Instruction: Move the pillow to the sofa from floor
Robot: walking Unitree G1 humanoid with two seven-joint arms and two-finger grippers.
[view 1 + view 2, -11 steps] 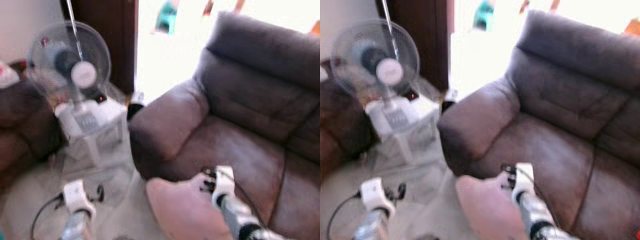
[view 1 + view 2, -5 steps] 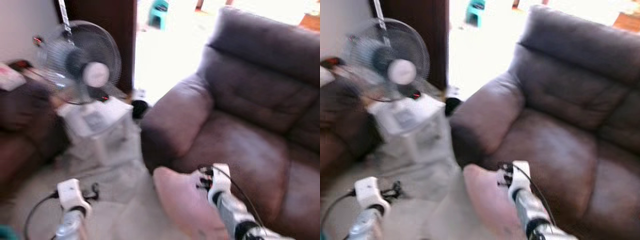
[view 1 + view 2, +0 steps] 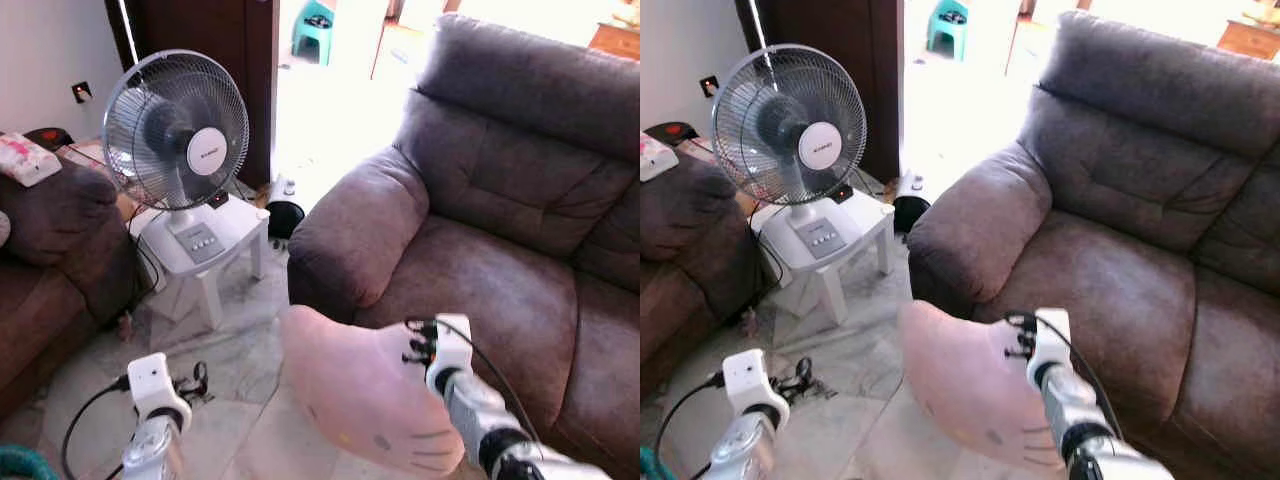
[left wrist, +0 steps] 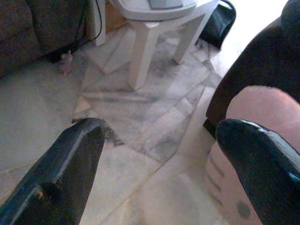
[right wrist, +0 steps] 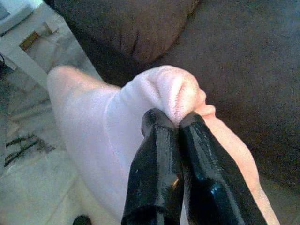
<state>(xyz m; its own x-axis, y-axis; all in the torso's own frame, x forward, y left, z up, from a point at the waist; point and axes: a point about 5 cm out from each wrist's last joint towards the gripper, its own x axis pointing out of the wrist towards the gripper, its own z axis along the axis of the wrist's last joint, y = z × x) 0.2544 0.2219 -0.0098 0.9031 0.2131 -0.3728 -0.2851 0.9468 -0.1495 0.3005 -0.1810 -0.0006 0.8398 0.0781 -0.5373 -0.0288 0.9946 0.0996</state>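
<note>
A pale pink pillow point(image 3: 360, 395) with a cartoon face hangs off the floor in front of the brown sofa point(image 3: 490, 250). My right gripper point(image 5: 174, 123) is shut on a pinched fold at the pillow's point(image 5: 98, 136) top edge, just before the sofa's seat cushion point(image 3: 1110, 300). My left gripper point(image 4: 159, 140) is open, low over the marble floor with nothing between its fingers; the pillow's point(image 4: 248, 154) edge shows beside one finger. The left arm's wrist point(image 3: 155, 385) sits at the lower left.
A white standing fan point(image 3: 178, 130) sits on a small white table point(image 3: 205, 250) to the left. Another brown couch point(image 3: 50, 260) lies at the far left. A black cable point(image 3: 90, 420) trails on the floor. A bright doorway point(image 3: 330, 80) opens behind.
The camera has shifted and the picture has sharpened. The pillow has swung up and to the left, its face now showing, still held by the right gripper.
</note>
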